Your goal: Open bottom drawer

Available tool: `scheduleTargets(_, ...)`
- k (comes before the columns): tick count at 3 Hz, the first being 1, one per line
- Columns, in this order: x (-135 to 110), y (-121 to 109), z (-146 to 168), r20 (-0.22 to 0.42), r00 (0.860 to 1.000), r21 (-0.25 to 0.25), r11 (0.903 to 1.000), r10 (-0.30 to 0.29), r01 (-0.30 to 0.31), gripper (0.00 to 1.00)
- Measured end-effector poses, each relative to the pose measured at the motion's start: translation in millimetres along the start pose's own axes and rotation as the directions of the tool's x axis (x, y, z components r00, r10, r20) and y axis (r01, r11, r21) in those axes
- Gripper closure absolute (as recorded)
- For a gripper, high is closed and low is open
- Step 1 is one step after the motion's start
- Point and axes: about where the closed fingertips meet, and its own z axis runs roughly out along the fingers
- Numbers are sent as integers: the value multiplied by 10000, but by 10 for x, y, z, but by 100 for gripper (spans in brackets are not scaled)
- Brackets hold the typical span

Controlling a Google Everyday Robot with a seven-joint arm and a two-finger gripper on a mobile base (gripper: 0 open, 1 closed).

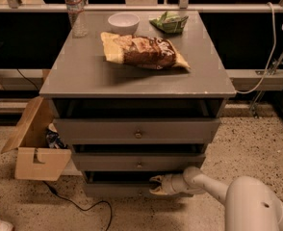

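The pale two-finger claw (157, 186) is seen spread against the right part of the thin grey wooden bottom drawer (115, 190), which is set lowest in the grey table (83, 76). The drawer's front is turned toward the camera, with its long axis left-right. Speckled floor (132, 216) is left free before it, and an open cardboard box (35, 150) is set leftward.

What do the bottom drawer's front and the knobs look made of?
Thin grey bottom drawer front: probably painted wood or board, matte; flat even grey, no shine. Small round knob on the middle drawer: likely metal, it glints dully. The white hand sits at the bottom drawer's front, right of centre.
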Motion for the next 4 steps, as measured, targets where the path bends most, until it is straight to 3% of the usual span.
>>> scheduleTargets(1,-28,-8,-27,0,10000,0,10000,0,0,100)
scheduleTargets(2,-43,7,-159,24,10000,401,9992,1,-2,100)
scheduleTargets(3,-44,8,-156,25,10000,400,9992,1,-2,82)
scheduleTargets(4,-44,8,-156,25,10000,400,9992,1,-2,51)
